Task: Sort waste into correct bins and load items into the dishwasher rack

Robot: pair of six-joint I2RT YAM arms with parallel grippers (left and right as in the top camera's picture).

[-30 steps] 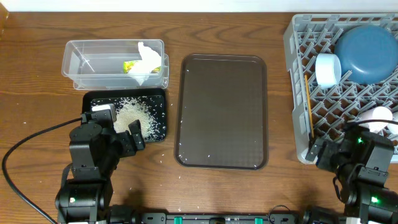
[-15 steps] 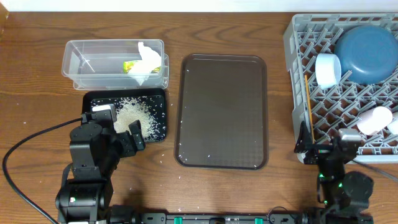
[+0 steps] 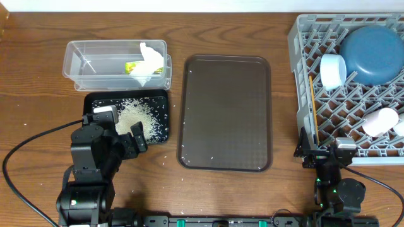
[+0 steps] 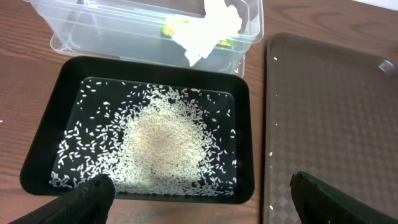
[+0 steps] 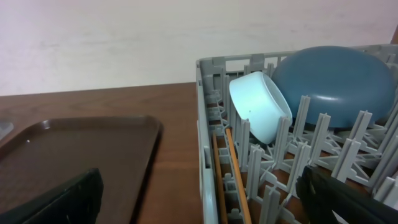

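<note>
The clear tub [image 3: 88, 63] holds the white tissue [image 3: 151, 58] and yellow-green wrapper [image 3: 132, 67]. The black tray [image 3: 95, 98] below it holds a heap of rice grains [image 3: 136, 116]. My left gripper [image 3: 120, 129] is open and empty at the tray's near edge; in the left wrist view it [image 4: 199, 199] hangs over the near part of the tray [image 4: 68, 81]. The grey rack [image 3: 295, 44] holds the dark blue bowl [image 3: 374, 53], light blue bowl [image 3: 332, 69], pink cup [image 3: 379, 122], a whitish cup [image 3: 399, 126] and two chopsticks [image 3: 312, 94]. My right gripper [image 3: 323, 151] is open and empty at the rack's front-left corner.
The brown serving tray [image 3: 226, 112] lies between the bins and the rack. A few stray grains [image 3: 165, 161] lie on the table by its front left corner. The right wrist view shows the rack wall [image 5: 205, 124], chopsticks [image 5: 236, 174] and both bowls.
My right arm has shifted a little to the left at the rack's front-left corner, uncovering the pink cup. The left arm has not moved.
</note>
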